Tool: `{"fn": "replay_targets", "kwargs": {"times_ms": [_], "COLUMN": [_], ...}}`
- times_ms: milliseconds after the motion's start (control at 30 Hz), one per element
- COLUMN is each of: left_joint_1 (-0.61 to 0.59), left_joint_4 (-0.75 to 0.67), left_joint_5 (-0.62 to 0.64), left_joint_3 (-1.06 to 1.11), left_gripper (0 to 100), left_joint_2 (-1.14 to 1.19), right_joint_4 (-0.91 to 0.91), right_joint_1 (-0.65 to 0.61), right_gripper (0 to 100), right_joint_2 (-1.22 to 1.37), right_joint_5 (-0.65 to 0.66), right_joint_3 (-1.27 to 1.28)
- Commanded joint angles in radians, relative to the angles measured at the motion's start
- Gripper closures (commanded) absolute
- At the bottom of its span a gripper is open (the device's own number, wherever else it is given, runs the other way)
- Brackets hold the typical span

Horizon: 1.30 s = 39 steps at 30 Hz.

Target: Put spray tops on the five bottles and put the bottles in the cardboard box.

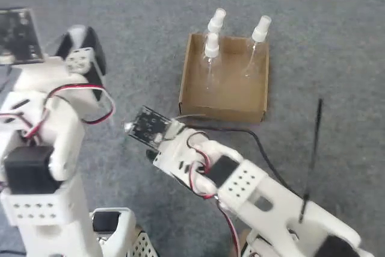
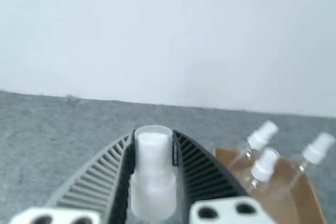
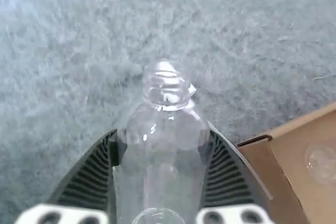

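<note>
High view: box holds three capped bottles | left pincer grips spray top | right pincer grips bottle

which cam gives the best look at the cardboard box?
High view: the whole open cardboard box from above, with three topped bottles. Left wrist view shows part of it beyond the left claw; right wrist view catches one corner.

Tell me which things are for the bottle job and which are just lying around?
For the job:
spray top in the left gripper
open bottle in the right gripper
three topped bottles
cardboard box

Just lying about:
grey carpet
</note>
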Motion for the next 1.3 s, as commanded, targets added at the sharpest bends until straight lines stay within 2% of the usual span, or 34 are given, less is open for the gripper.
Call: {"fn": "replay_targets", "kwargs": {"times_ms": [0,233,667,867,1267], "left_joint_1": [0.06,0.109,0.112,0.187,0.189], "left_joint_4": [0.009,-0.061,-0.161,-0.16,-0.124], "left_joint_5": [0.018,0.087,0.12,0.12,0.112], "left_joint_3": [-0.045,-0.044,0.113,0.17,0.14], "left_gripper": [99,99,99,99,99], "left_joint_2": [-0.032,-0.032,-0.032,-0.032,-0.034], "right_joint_4": [-0.039,-0.042,-0.042,-0.041,-0.042], "right_joint_1": [-0.002,-0.004,-0.005,-0.001,-0.001], "right_gripper": [99.2,99.2,99.2,99.2,99.2], "right_joint_2": [-0.183,-0.346,-0.343,-0.343,-0.352], "right_joint_5": [-0.052,-0.052,-0.054,-0.052,-0.044], "right_joint_3": [0.06,0.152,0.157,0.157,0.199]}}
